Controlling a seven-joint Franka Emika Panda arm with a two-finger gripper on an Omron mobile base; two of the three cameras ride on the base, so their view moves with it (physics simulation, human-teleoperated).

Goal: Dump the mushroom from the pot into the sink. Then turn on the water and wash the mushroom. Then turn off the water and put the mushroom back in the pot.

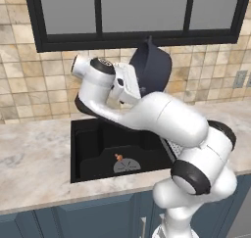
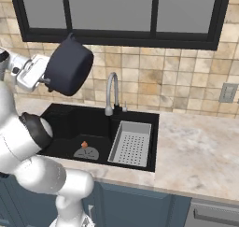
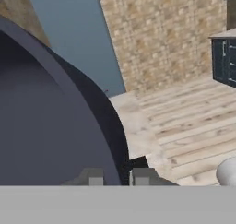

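The dark navy pot (image 1: 153, 65) (image 2: 70, 67) (image 3: 50, 121) hangs tipped on its side high above the black sink (image 1: 90, 136) (image 2: 65, 121). My gripper (image 1: 138, 85) (image 2: 48, 82) (image 3: 118, 177) is shut on its rim, one fingertip (image 3: 96, 177) inside the wall and the other outside. The mushroom (image 1: 118, 157) (image 2: 84, 145), a tiny orange lump, lies on the sink floor at the edge of the round grey drain (image 1: 126, 166) (image 2: 87, 152), well below the pot.
A curved grey faucet (image 2: 111, 93) stands behind the basin's middle. A grey perforated strainer tray (image 2: 130, 143) (image 1: 175, 147) fills the sink's right part. Marble counter (image 2: 200, 146) (image 1: 34, 158) runs on both sides, with a tiled wall and window behind.
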